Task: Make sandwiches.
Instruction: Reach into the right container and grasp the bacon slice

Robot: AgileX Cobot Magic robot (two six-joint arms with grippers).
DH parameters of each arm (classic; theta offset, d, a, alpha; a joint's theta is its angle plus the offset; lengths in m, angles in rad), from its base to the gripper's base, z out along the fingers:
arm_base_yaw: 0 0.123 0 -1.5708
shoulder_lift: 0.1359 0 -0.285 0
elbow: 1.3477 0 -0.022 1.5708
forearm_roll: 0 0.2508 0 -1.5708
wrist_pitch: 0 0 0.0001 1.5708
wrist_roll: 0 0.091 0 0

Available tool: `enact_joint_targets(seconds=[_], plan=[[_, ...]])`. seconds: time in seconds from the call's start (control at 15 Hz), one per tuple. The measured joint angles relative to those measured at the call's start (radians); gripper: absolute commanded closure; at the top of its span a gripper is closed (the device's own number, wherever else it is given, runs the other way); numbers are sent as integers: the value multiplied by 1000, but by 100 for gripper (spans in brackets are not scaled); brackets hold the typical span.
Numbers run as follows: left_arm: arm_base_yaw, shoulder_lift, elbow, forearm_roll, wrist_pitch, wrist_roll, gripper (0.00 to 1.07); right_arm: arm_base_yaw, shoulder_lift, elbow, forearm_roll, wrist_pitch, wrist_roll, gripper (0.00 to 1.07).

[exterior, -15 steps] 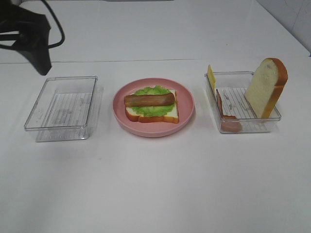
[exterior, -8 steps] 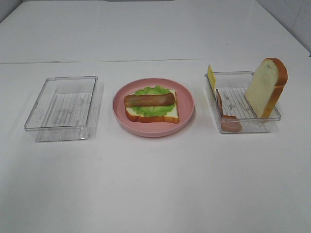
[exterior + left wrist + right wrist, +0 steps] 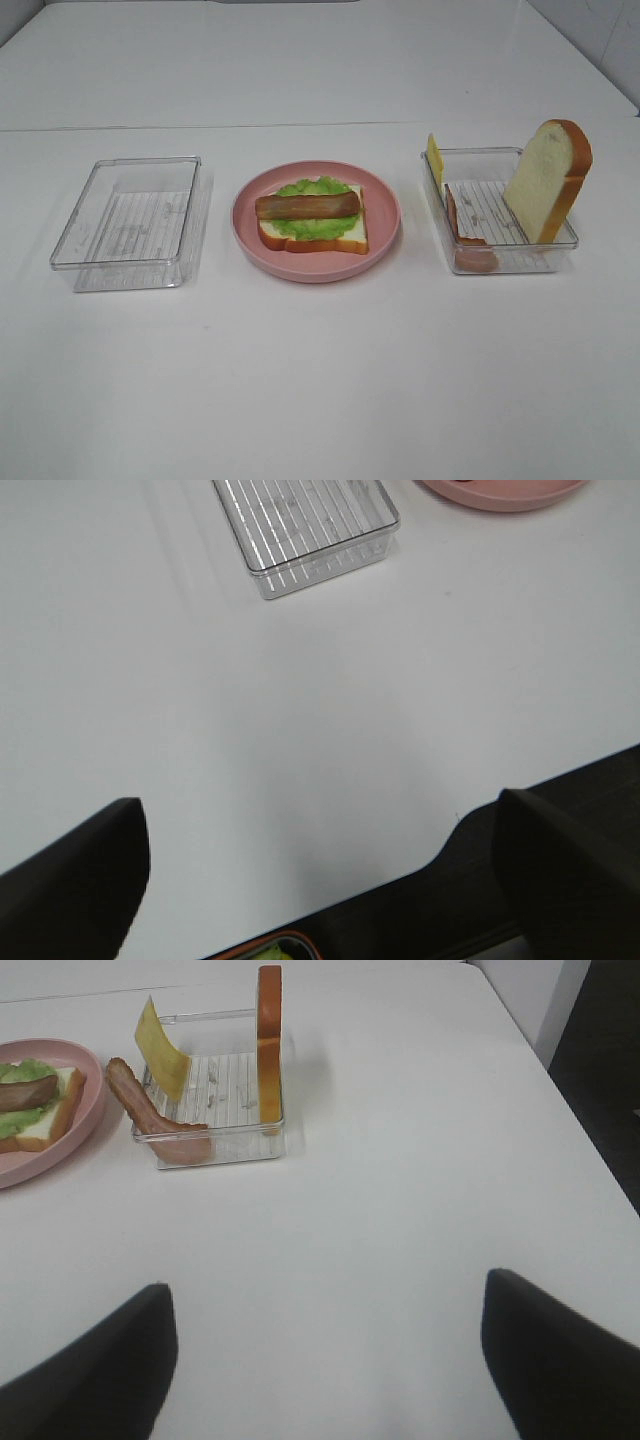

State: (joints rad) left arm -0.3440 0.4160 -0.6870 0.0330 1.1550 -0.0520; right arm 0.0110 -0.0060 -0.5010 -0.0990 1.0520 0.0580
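Note:
The part-built sandwich (image 3: 312, 215) lies on the round pink plate (image 3: 385, 235): one white bread slice, frilly green lettuce (image 3: 310, 187) and a brown meat strip (image 3: 305, 205) on top. It also shows in the right wrist view (image 3: 30, 1100). The second bread slice (image 3: 545, 180) stands upright in the right clear tray (image 3: 520, 258), with a yellow cheese square (image 3: 434, 157) and another meat strip (image 3: 470, 250) leaning at the tray's left end. Neither arm shows in the high view. My left gripper (image 3: 320, 880) is open and empty over bare table near its edge. My right gripper (image 3: 325, 1360) is open and empty, well short of the right tray (image 3: 240, 1138).
An empty clear tray (image 3: 130, 225) stands left of the plate, also in the left wrist view (image 3: 305, 525). The white table's edge and dark floor show beside the left gripper. A small green and orange thing (image 3: 265, 950) sits below the table edge.
The left arm, seen at the far left a second ago, has left the high view. The food and trays have not moved.

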Motion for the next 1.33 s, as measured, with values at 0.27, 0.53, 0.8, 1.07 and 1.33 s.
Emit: enact_joint_targets(seconds=[0.27, 0.53, 0.8, 1.07, 1.33], plan=[[0, -339, 143, 11, -1, 9, 18, 0, 0, 0, 0, 0, 0, 29], [0, -422, 158, 18, -46, 11, 18, 0, 63, -15, 5, -35, 0, 29], [0, -422, 187, 18, -96, 15, 18, 0, 357, -105, 64, -142, -1, 29], [0, -422, 187, 18, -96, 16, 18, 0, 667, -214, 177, -151, -102, 29], [0, -422, 187, 18, -96, 18, 18, 0, 1107, -394, 395, -155, -309, 29]])
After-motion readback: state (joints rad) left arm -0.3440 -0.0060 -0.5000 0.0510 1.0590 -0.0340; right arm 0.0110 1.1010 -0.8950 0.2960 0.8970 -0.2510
